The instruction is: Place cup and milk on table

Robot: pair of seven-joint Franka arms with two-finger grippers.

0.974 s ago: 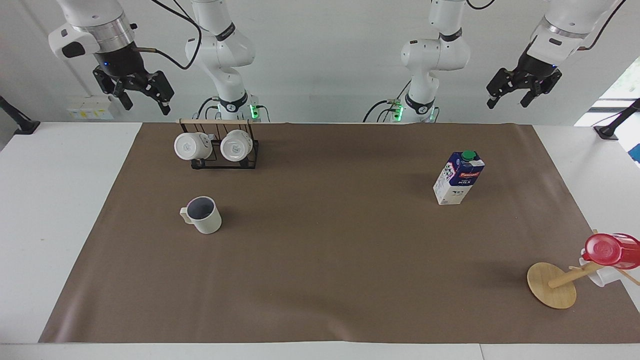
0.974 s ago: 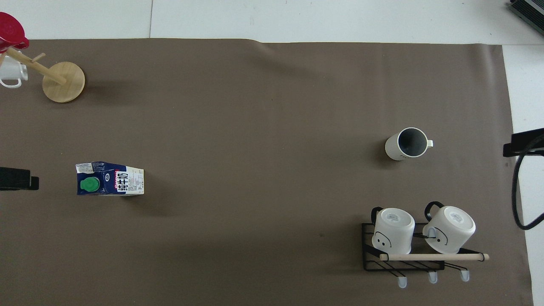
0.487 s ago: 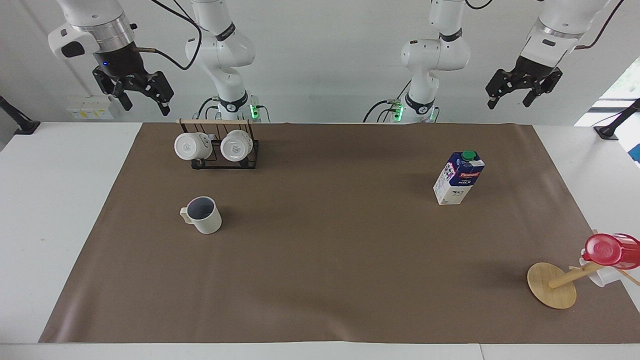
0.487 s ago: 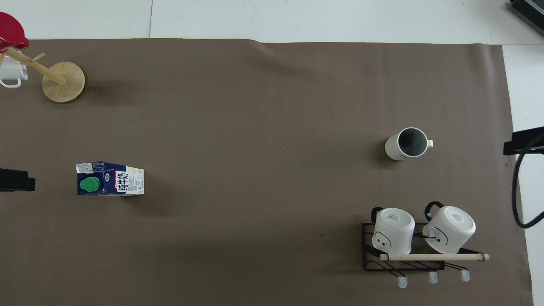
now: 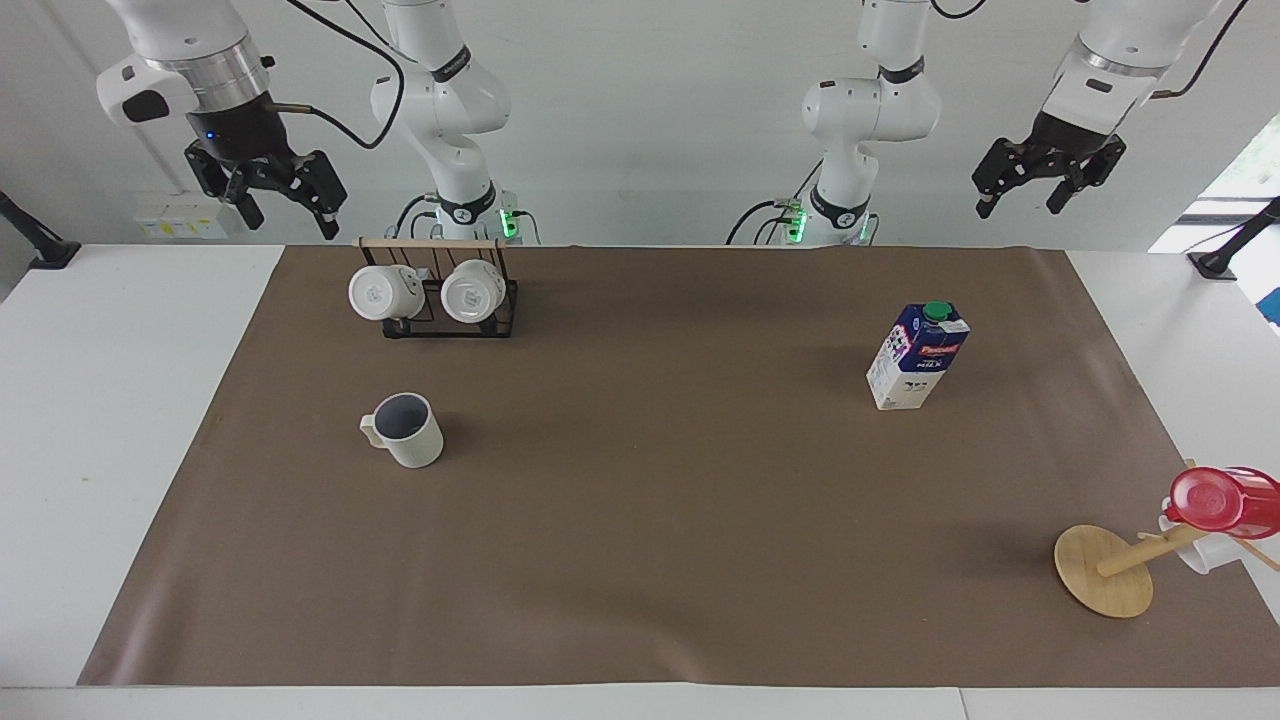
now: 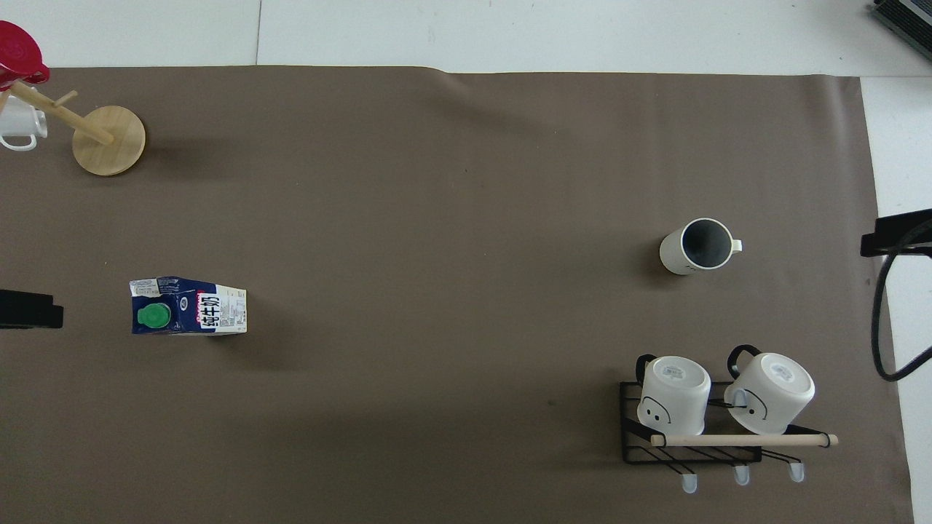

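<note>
The cup (image 5: 403, 429) is seen standing upright on the brown sheet of the table (image 5: 650, 520), toward the right arm's end, its grey-lilac inside turned upward and its handle pointed toward that same end. The milk (image 5: 917, 355) is set upright on the sheet well apart from it, toward the left arm's end, its green cap uppermost. Nearer to the robots than the cup, a black wire rack (image 5: 450, 300) topped by a wooden bar is shown with two white mugs (image 5: 385, 292) hung on it, their bases turned outward. At the left arm's end, farther from the robots than the milk, a wooden mug tree (image 5: 1105, 570) is seen standing upright, its round base flat on the sheet, with a red cup (image 5: 1222, 501) and a small white mug (image 5: 1205, 552) carried on its pegs. The right gripper (image 5: 283, 205) is held high in the air over the white tabletop beside the rack, its fingers parted and nothing between them. The left gripper (image 5: 1020, 198) is likewise raised over the table's edge at its own end, fingers spread and empty.
</note>
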